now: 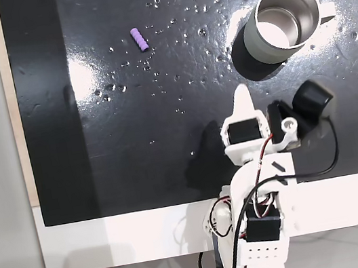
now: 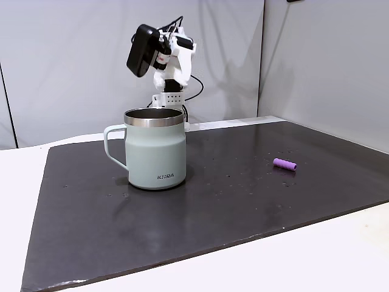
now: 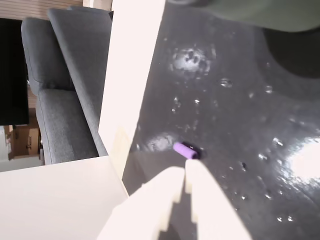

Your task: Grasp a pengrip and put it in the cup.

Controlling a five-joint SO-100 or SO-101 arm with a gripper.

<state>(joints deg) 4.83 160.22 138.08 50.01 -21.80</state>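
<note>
The pengrip (image 1: 140, 39) is a tiny light-purple ribbed cylinder lying alone on the black mat (image 1: 133, 148), at the upper left of a fixed view. The cup (image 1: 282, 20), a grey-silver steel mug with a shiny inside, stands upright at the upper right with nothing visible in it. My gripper (image 1: 241, 94) hovers over the mat just below the cup, far from the pengrip. In the wrist view its white fingers (image 3: 197, 192) meet at the tips, shut and holding nothing, with the pengrip (image 3: 186, 150) just beyond them. From the side, the cup (image 2: 155, 155) has its handle at the left and the pengrip (image 2: 284, 164) lies to the right.
Small shiny specks dot the mat (image 2: 243, 201). The mat lies on a white table (image 1: 114, 238), and my arm's base (image 1: 260, 230) stands at its near edge. A grey sofa (image 3: 65, 90) sits beyond the table edge in the wrist view.
</note>
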